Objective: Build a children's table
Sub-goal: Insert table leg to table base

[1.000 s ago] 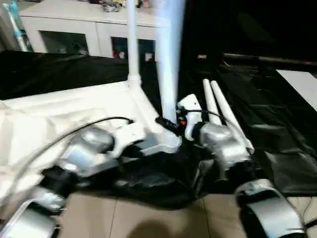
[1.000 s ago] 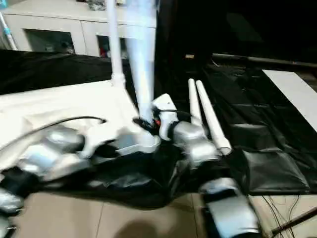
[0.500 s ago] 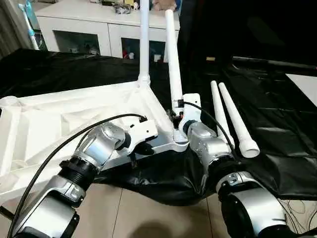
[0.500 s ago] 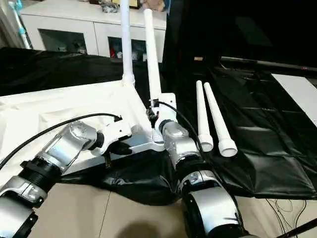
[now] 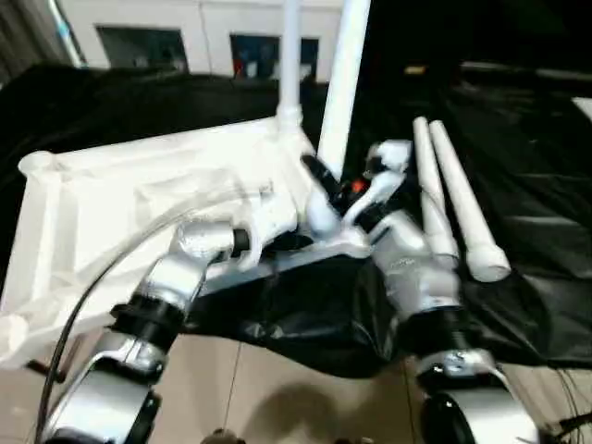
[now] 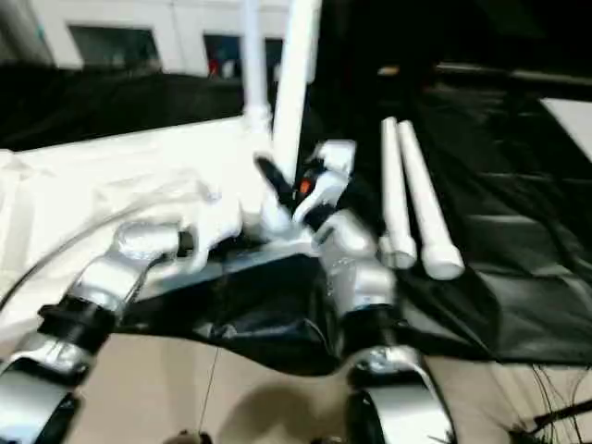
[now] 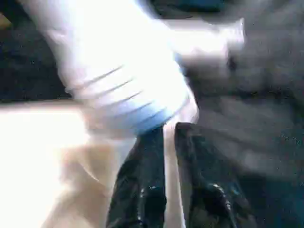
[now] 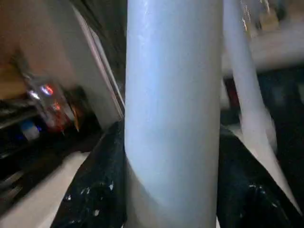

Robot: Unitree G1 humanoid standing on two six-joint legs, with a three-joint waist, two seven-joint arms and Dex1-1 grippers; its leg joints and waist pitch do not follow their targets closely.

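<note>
Two silver, ribbed forearms reach toward the near corner of the white plastic tabletop [image 5: 139, 185], which lies underside up on glossy black sheeting [image 5: 536, 231]. The right gripper [image 8: 166, 199] has its black fingers [image 8: 92, 190] clamped on a smooth, round, tapered leg [image 5: 344, 83] standing in that corner socket. The left gripper [image 7: 171, 156] is at the leg's threaded base, its fingers [image 7: 142, 190] nearly together with a thin gap. Legs counted: four. Beyond the fingers a second leg [image 5: 290, 55] stands upright; two loose legs [image 5: 453, 194] lie side by side to the right. Farthest, a white cabinet [image 5: 185, 37].
</note>
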